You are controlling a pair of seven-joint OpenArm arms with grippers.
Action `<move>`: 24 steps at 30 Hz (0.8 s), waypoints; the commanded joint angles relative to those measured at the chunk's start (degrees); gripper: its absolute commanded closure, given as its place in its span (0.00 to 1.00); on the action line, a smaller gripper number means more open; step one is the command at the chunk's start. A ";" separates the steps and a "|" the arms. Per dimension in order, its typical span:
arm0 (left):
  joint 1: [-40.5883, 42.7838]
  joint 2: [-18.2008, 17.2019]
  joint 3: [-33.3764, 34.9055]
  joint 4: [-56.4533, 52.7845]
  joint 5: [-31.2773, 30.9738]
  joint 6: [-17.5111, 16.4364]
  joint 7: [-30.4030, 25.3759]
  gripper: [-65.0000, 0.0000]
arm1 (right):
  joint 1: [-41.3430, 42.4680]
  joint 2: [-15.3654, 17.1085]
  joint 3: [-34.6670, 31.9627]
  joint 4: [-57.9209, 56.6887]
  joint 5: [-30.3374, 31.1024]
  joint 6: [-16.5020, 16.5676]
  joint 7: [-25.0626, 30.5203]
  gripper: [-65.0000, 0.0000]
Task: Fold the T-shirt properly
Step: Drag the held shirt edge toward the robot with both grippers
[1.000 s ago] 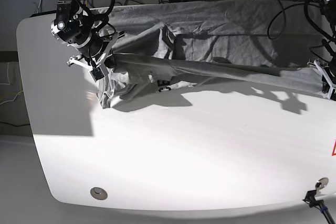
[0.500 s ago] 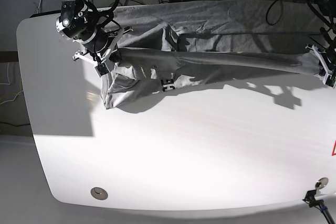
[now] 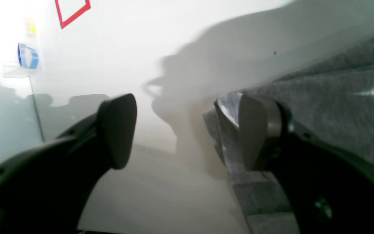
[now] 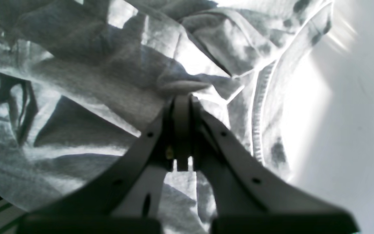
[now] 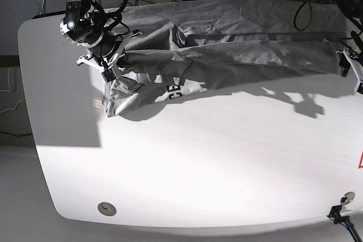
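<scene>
The T-shirt [image 5: 227, 55] lies along the far edge of the white table [image 5: 198, 168], stretched almost from the left side to the right. Its near hem is folded back over the body in a long, sagging band, and a scrap of black lettering [image 5: 173, 90] shows at the left.

The right hand [image 4: 182, 97], at the left of the base view, is clamped on a pinch of cloth at the bunched left end, fingers together with fabric pressed between them. The left hand [image 3: 187, 130], at the far right, stands with its fingers apart; the shirt's edge lies against one finger pad [image 3: 255, 130] but nothing is gripped.

The cloth looks light, soft and limp. It drapes and wrinkles wherever it is not pulled taut, so it will probably slump from any single hold and drag its loose layers along. It seems neither fragile nor slippery against the rubbery pads, though a thin pinch could slide out.

Good holds are likely the doubled hem or the seamed corners, where the cloth is thicker. Taking both ends at once and keeping tension between them should keep the fold straight.
</scene>
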 commanded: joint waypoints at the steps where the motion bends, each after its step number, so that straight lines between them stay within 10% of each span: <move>1: -0.51 -1.25 -2.74 2.63 -0.44 0.40 -0.82 0.28 | 0.62 0.46 0.26 0.92 0.24 -0.25 0.93 1.00; 14: 5.47 3.85 -3.70 6.85 -0.53 0.40 4.54 0.28 | 0.27 0.37 0.17 1.01 0.59 -0.25 0.93 1.00; 20: 6.88 5.35 -2.74 8.34 -0.53 0.40 4.54 0.28 | 0.27 0.37 0.17 2.77 0.76 0.19 0.93 0.46; 24: 7.14 5.52 -0.36 6.94 -0.44 0.40 4.54 0.28 | 0.27 0.81 0.44 3.03 5.16 0.28 1.02 0.48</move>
